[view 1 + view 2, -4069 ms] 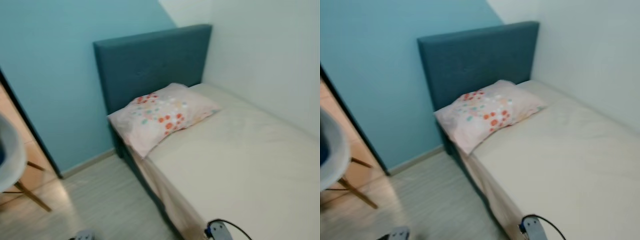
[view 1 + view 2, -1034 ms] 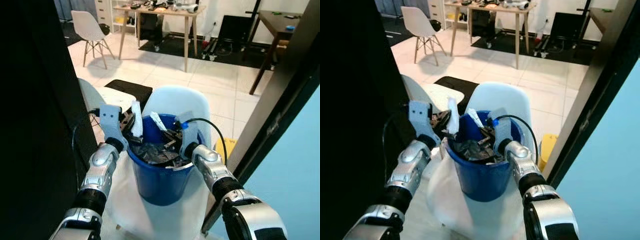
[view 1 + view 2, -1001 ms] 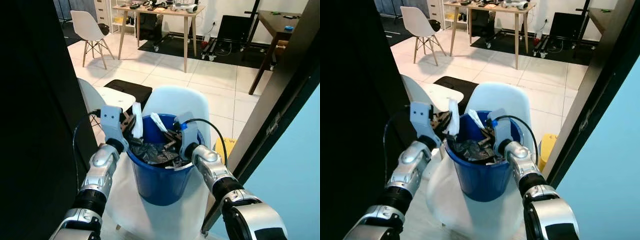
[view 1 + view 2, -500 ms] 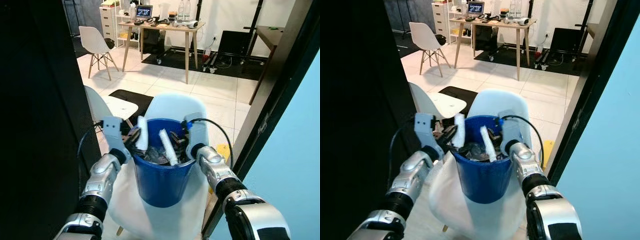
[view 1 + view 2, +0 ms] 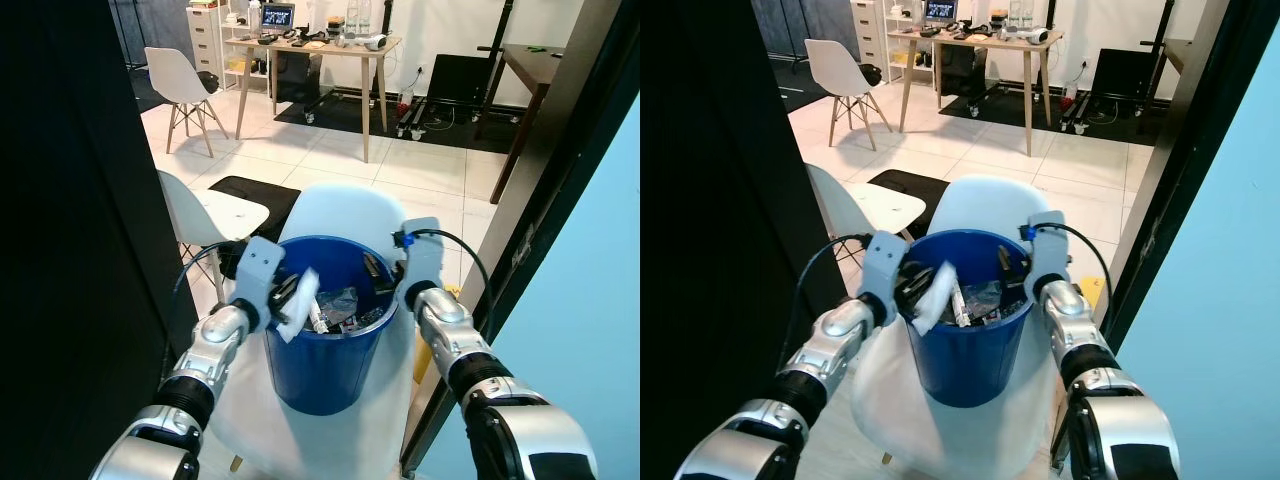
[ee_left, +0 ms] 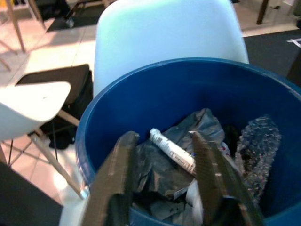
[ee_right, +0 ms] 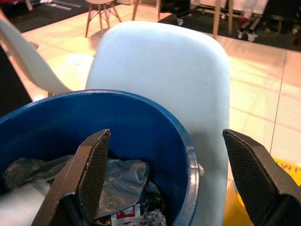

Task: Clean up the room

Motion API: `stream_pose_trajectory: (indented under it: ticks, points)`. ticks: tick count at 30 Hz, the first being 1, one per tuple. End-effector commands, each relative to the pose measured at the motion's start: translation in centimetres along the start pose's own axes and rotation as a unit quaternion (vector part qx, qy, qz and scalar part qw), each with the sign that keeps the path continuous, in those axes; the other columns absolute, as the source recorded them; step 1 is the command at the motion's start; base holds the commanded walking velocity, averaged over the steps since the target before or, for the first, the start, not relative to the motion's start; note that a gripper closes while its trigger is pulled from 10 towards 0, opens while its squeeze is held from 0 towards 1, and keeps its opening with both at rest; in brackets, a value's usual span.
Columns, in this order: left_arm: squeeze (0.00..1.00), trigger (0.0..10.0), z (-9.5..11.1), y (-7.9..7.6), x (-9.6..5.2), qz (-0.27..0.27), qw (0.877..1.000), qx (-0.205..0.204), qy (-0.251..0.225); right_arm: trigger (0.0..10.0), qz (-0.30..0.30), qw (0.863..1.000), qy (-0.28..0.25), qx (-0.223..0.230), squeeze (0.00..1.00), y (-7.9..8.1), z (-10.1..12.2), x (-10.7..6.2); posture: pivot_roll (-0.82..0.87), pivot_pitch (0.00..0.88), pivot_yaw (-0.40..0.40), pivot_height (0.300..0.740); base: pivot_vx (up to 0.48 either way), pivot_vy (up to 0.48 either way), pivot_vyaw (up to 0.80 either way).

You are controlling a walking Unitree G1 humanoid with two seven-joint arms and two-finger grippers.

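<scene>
A blue bucket point(image 5: 320, 370) holding grey bags, wrappers and a white tube point(image 6: 171, 150) stands on a white chair point(image 5: 350, 205). My left gripper point(image 5: 288, 295) reaches over the bucket's left rim, its fingers point(image 6: 117, 183) apart with nothing between them. A crumpled white piece point(image 5: 298, 308) hangs just inside the rim by those fingertips. Over the right rim, my right gripper point(image 5: 388, 275) is open wide. It straddles the wall, with one finger point(image 7: 87, 174) inside and the other outside.
A second white chair point(image 5: 215, 210) and a black bag point(image 5: 255, 190) stand left of the bucket. A dark panel point(image 5: 70, 250) closes the left side, a dark door frame point(image 5: 540, 200) and teal wall point(image 5: 600, 320) the right. Beyond lie tiled floor and a wooden table point(image 5: 300, 45).
The white piece by my left gripper has tipped from upright down into the bucket. The white tube now lies among the trash. My right gripper has shifted to the rim.
</scene>
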State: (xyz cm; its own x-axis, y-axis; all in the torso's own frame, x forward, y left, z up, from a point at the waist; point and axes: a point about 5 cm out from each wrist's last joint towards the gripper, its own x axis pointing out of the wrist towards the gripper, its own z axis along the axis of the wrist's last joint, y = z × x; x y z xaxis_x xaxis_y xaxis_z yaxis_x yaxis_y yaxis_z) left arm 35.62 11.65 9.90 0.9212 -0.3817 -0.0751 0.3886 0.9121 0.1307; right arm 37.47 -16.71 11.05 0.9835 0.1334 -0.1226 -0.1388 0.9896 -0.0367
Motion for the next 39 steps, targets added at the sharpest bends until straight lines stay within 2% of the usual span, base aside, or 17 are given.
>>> stream_pose_trajectory:
  ticks: [1,10,11,13,15,20,23,29,31,35,39]
  points:
    - [1.00,10.0,0.2,0.3,0.2,0.008,1.000,-0.017,-0.006,10.0,0.001,1.000,-0.005,0.005,0.00,-0.2,-0.2,-0.2,-0.11,0.000,0.001,0.740,0.000,0.000,0.00]
    - [1.00,10.0,1.2,-0.7,0.7,-0.026,0.996,-0.074,-0.045,10.0,-0.004,1.000,-0.012,0.005,0.00,-0.4,-0.4,-0.5,-0.12,0.000,0.008,0.740,0.000,0.000,0.00]
    - [0.00,10.0,1.6,-1.0,0.8,-0.030,0.991,-0.115,-0.058,10.0,-0.001,1.000,-0.014,0.006,0.00,-0.3,-0.4,-0.5,-0.12,0.000,0.009,0.740,0.000,0.000,0.00]
    - [0.00,10.0,1.7,-1.0,0.8,-0.029,0.990,-0.125,-0.062,10.0,0.000,1.000,-0.014,0.007,0.00,-0.2,-0.4,-0.5,-0.12,0.000,0.009,0.740,0.000,0.000,0.00]
    - [0.00,10.0,1.5,-1.2,0.6,-0.024,0.986,-0.154,-0.064,10.0,0.010,1.000,-0.012,0.011,0.00,0.2,-0.5,-0.4,-0.10,0.000,0.003,0.740,0.000,0.000,0.00]
    - [0.00,10.0,1.0,-1.5,0.1,-0.026,0.986,-0.155,-0.062,10.0,0.025,1.000,-0.010,0.015,0.00,0.8,-0.6,-0.4,-0.10,0.000,-0.002,0.740,0.000,0.000,0.00]
    - [0.00,10.0,-0.2,-1.7,-0.7,-0.024,0.984,-0.171,-0.052,10.0,0.058,0.998,-0.018,0.022,0.00,1.8,-0.5,-0.3,-0.09,0.000,-0.007,0.740,-0.218,0.000,0.00]
    - [0.00,10.0,-1.1,-1.7,-1.7,-0.023,0.984,-0.169,-0.047,10.0,0.086,0.996,-0.021,0.029,0.00,2.5,-0.6,-0.3,-0.08,0.000,-0.012,0.740,-0.390,0.000,0.00]
    - [0.00,10.0,-1.3,-1.6,-2.0,-0.022,0.984,-0.172,-0.046,10.0,0.117,0.993,-0.018,0.030,0.00,3.2,-0.8,-0.4,-0.08,0.000,-0.015,0.740,-0.450,0.000,0.00]
    - [0.00,10.0,-1.2,-1.6,-2.3,-0.024,0.984,-0.171,-0.046,10.0,0.160,0.987,-0.011,0.017,0.00,4.2,-1.2,-0.6,-0.08,0.000,-0.014,0.740,-0.457,0.000,0.00]
    - [0.00,10.0,-1.1,-1.7,-2.3,-0.030,0.984,-0.169,-0.048,10.0,0.168,0.986,-0.008,0.013,0.00,4.5,-1.4,-0.7,-0.08,0.000,-0.012,0.740,-0.458,0.000,0.00]
